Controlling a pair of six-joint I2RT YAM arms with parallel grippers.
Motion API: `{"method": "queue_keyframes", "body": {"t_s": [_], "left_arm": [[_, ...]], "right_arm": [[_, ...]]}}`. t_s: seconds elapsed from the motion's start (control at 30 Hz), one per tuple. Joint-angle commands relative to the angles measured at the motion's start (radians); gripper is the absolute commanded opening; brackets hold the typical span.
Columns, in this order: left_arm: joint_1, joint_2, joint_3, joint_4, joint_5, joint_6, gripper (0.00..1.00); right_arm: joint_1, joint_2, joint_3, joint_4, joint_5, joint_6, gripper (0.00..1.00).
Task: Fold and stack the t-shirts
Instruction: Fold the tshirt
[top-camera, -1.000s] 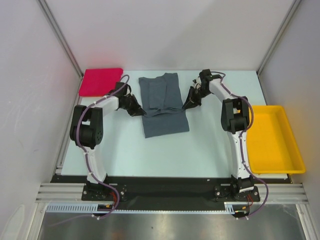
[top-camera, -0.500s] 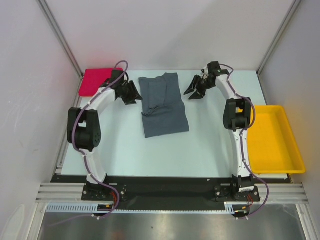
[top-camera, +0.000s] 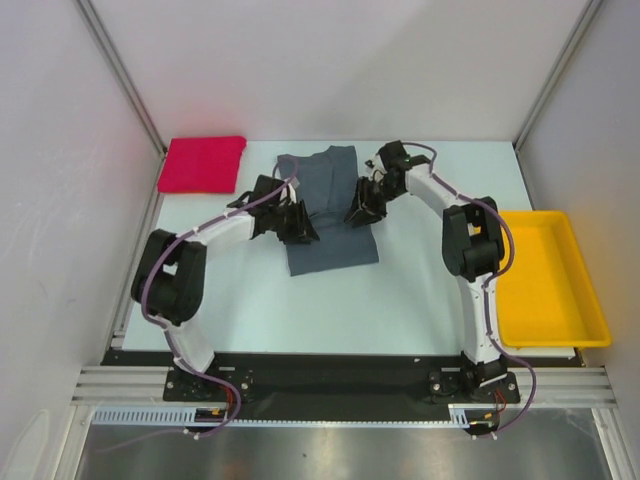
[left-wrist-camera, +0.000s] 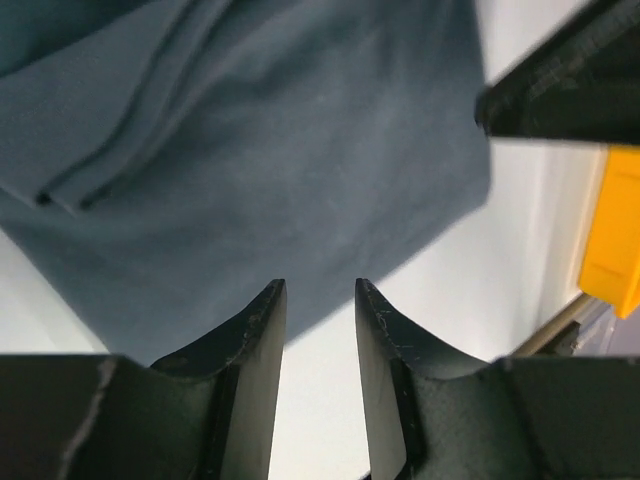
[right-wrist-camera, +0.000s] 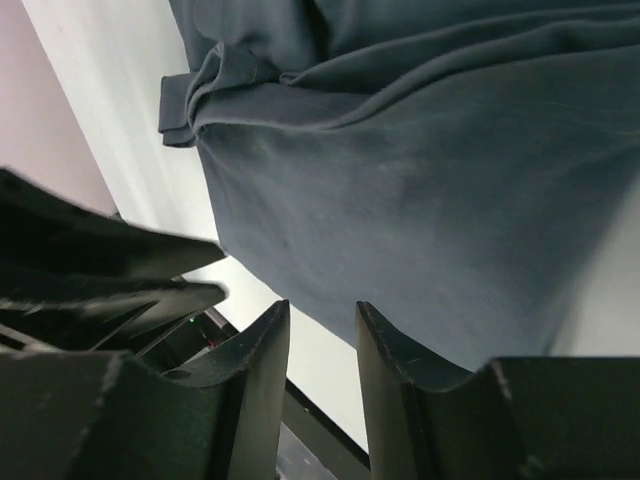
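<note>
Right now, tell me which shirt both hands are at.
The grey shirt mid-table: the left hand and right hand flank it. The red shirt lies apart, far left.

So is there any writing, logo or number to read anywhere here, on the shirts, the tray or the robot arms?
No readable text in any view.
The grey t-shirt and the pinkish-red t-shirt are plain.
The yellow tray bears no label.
The left arm and the right arm show no legible marking.
</note>
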Motion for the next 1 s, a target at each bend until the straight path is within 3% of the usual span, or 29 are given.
{"method": "queue_keyframes", "body": {"t_s": [0.0, 0.2, 0.47, 0.67, 0.77, 0.93, 0.97], "left_arm": [[0.019, 0.073, 0.061, 0.077, 0.022, -0.008, 0.38], [0.051, 0.179, 0.142, 0.05, 0.022, 0.014, 0.37], [0.13, 0.292, 0.28, -0.005, 0.02, 0.09, 0.38], [0.151, 0.432, 0.535, -0.152, -0.004, 0.156, 0.37], [0.151, 0.389, 0.577, -0.141, -0.019, 0.158, 0.41], [0.15, 0.205, 0.506, -0.166, -0.113, 0.192, 0.53], [0.151, 0.181, 0.482, -0.16, -0.125, 0.202, 0.59]], "right_arm": [[0.005, 0.025, 0.005, 0.087, -0.008, 0.033, 0.37], [0.019, 0.13, 0.082, 0.139, -0.021, 0.092, 0.34], [0.004, 0.263, 0.308, 0.121, 0.005, 0.142, 0.34], [-0.062, 0.384, 0.473, 0.112, -0.023, 0.221, 0.35], [-0.087, 0.359, 0.553, 0.072, -0.028, 0.204, 0.38], [-0.12, 0.208, 0.371, 0.003, -0.035, 0.072, 0.59], [-0.122, 0.187, 0.349, -0.025, -0.031, 0.037, 0.62]]}}
